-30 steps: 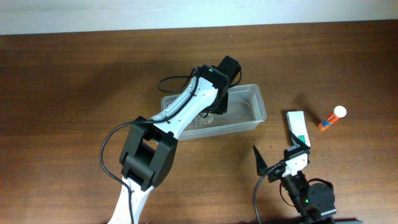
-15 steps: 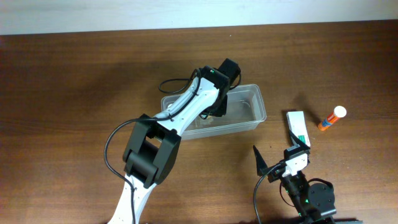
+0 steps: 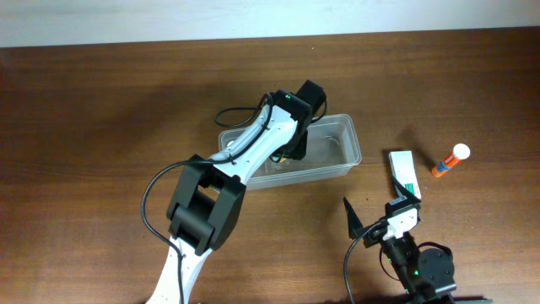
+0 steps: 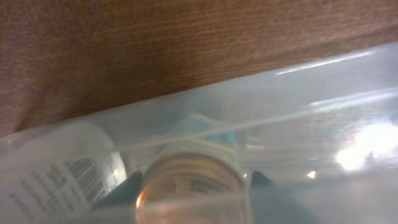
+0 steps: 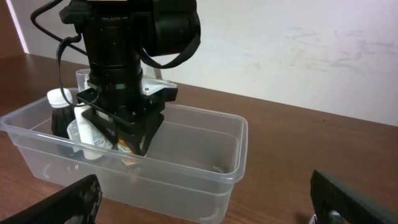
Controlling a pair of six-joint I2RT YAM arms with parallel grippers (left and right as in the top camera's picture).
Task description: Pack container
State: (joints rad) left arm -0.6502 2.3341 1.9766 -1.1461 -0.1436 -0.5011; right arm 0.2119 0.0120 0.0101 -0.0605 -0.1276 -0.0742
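**Overhead:** You've got the container (image 3: 348,142) near the middle of the table (image 3: 101,127), long side running left-right. The left arm (image 3: 253,152) reaches across its left half. The left gripper (image 3: 291,152) is down inside, and the wrist hides its fingers, so you can't tell the jaw gap from here. The right gripper (image 3: 380,204) sits at the near edge, well apart from the container, jaws spread wide w/ nothing btwn them. A white-and-green carton (image 3: 403,171) lies by its right finger. An orange tube (image 3: 447,162) w/ a white cap lies further right.

**Left wrist:** This cam looks thru the container's cloudy wall. A small jar (image 4: 193,183) w/ a gold top and a teal-and-white body sits btwn the two dark fingers (image 4: 121,190). You can't tell whether they press on it or stand off it. A white bottle (image 4: 62,180) w/ a barcode label lies just left of it. Overhead shows neither item.

**Right wrist:** Side-on, this cam gives you what the other two don't. The left gripper's tips are low in the container, toward its left end, w/ a bit of orange at them. A dark bottle (image 5: 59,115) w/ a white cap and the white bottle sit just left of the tips, by the end wall. The right gripper's own fingers frame the bottom corners, far apart, w/ the container beyond them, not touching.
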